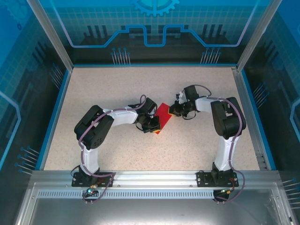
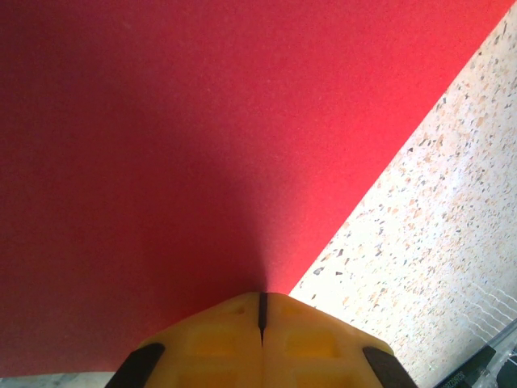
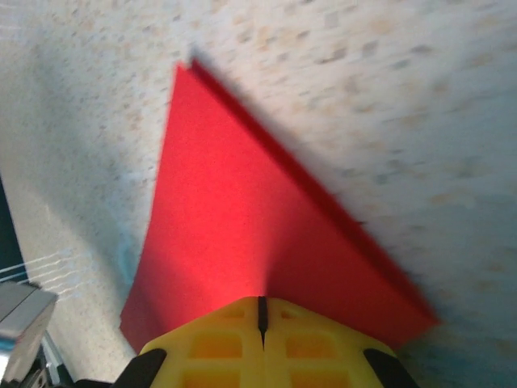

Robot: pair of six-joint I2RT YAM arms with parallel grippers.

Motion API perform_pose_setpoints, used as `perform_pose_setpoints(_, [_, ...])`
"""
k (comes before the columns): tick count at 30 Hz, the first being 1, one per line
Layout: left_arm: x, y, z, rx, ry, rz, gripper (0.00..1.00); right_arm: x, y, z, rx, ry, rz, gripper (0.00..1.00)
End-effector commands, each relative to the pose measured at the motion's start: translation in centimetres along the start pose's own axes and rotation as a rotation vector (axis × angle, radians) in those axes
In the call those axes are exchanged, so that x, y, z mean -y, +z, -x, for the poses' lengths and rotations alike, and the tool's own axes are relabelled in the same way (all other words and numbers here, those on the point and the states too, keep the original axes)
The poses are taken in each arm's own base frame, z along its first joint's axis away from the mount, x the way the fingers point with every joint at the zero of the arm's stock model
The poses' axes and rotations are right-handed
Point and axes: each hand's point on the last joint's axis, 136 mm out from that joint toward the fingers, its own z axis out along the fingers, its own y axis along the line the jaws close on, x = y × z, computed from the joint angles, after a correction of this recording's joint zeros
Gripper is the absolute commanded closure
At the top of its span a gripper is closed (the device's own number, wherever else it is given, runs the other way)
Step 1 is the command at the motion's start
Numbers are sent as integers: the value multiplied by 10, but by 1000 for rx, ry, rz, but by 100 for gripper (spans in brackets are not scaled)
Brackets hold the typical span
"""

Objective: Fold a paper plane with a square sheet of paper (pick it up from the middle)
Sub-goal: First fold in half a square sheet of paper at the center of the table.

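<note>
Speckled beige surface (image 1: 140,84), blue rim, blue-panelled enclosure (image 1: 154,28). Left gripper (image 2: 262,303) and right gripper (image 3: 261,307) both pinched closed on red square sheet of paper (image 1: 164,112).

A speckled beige table (image 1: 117,84) with blue edging (image 1: 55,117) sits inside clear panels (image 1: 154,23) on aluminium framing (image 1: 154,178).

Black-and-white jointed arms (image 1: 101,124), looping purple cables (image 1: 84,161), yellow moulded fingers (image 2: 218,343) with black edges

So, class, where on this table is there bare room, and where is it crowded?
Free: the far strip of table by the back wall; the near strip between the arm bases. Crowded: the middle, left gripper and right gripper at the red paper.
</note>
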Motion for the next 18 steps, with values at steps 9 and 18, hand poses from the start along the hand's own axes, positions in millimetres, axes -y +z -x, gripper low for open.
perform_pose_setpoints(9, [-55,15,-32,-117,-63,183,100,53,-22,36,125,87,-170,100])
perform_pose_setpoints(18, [-36,9,-25,-96,-15,127,100,32,-55,68,249,68,-196,100])
